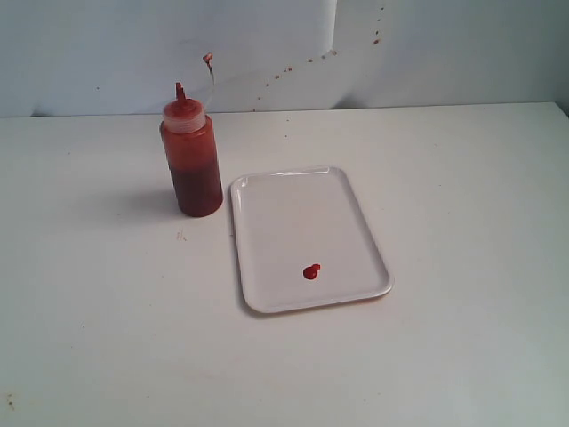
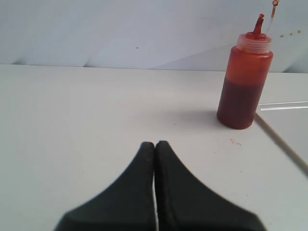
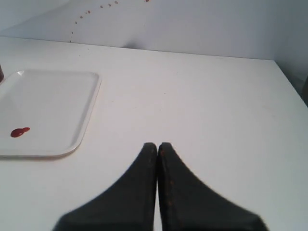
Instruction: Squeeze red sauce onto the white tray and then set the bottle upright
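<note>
The bottle (image 1: 190,160) stands upright on the table just left of the white tray (image 1: 276,205), its red-stained nozzle pointing up. A small blob of red sauce (image 1: 311,271) lies on the tray near its front edge. In the left wrist view the bottle (image 2: 244,82) stands well beyond my left gripper (image 2: 155,143), which is shut and holds nothing. My right gripper (image 3: 157,144) is shut and empty too, with the tray (image 3: 57,91) and its red sauce (image 3: 19,132) off to one side. Neither gripper shows in the exterior view.
Reddish specks dot the pale wall (image 1: 293,67) behind the table. A faint reddish smear (image 1: 181,236) marks the table in front of the bottle. The table's far right edge (image 3: 288,82) shows in the right wrist view.
</note>
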`<act>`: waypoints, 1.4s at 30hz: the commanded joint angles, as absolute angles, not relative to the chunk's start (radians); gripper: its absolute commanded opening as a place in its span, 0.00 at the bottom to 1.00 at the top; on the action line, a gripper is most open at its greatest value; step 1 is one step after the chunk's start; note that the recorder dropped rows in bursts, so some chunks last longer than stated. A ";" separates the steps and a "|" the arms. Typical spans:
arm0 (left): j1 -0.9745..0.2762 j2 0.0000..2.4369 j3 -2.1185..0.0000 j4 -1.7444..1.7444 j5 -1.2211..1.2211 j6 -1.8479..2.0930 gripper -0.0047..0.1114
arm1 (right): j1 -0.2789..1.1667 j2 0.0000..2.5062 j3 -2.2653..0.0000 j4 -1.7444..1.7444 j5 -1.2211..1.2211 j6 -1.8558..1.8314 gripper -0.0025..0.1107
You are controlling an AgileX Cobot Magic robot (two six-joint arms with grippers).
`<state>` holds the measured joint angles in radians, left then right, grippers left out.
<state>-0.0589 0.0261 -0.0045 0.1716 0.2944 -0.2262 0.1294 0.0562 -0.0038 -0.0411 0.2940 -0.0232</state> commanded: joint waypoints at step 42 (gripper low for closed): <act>-0.056 0.026 0.000 0.167 0.288 -0.229 0.04 | 0.011 0.000 0.000 -0.026 0.335 -0.056 0.02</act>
<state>-0.0589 0.0261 -0.0045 0.1716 0.2944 -0.2262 0.0177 0.0062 -0.0038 -0.0315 0.3343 -0.0535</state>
